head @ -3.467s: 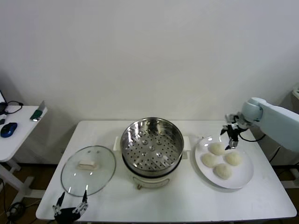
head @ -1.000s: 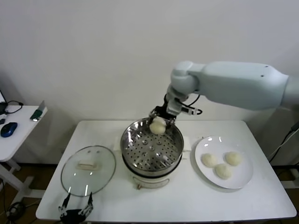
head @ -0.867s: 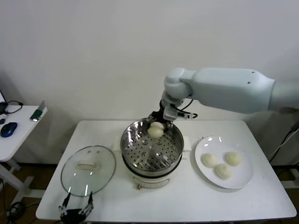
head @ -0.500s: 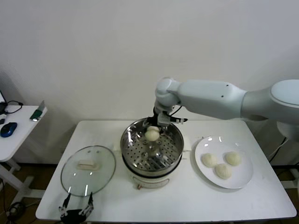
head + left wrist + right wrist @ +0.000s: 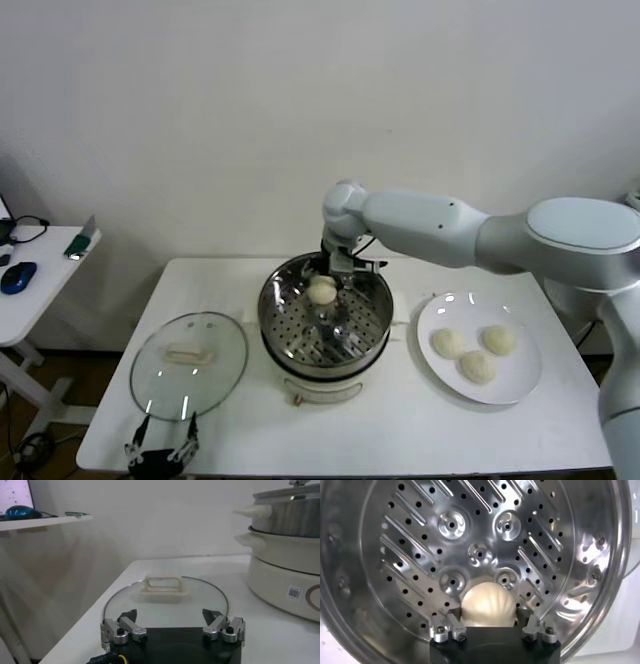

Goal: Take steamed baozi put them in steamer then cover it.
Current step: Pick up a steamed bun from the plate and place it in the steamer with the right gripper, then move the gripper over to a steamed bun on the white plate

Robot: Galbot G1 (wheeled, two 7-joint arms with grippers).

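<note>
Cream-white baozi (image 5: 486,605) low inside steel steamer (image 5: 300,330), between right gripper (image 5: 490,626) jaws, spread wide, unclear whether still gripped; soft, light dough, take gently by sides; left gripper (image 5: 173,628) wide open beside glass cover (image 5: 165,600) on table (image 5: 400,420)

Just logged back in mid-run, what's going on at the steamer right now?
The right gripper is over the back of the steamer with the first baozi between its fingers, on the perforated floor. Whether it is still gripped is unclear. Three baozi wait on the white plate. The cover lies on the table, with the left gripper parked open beside it.
</note>
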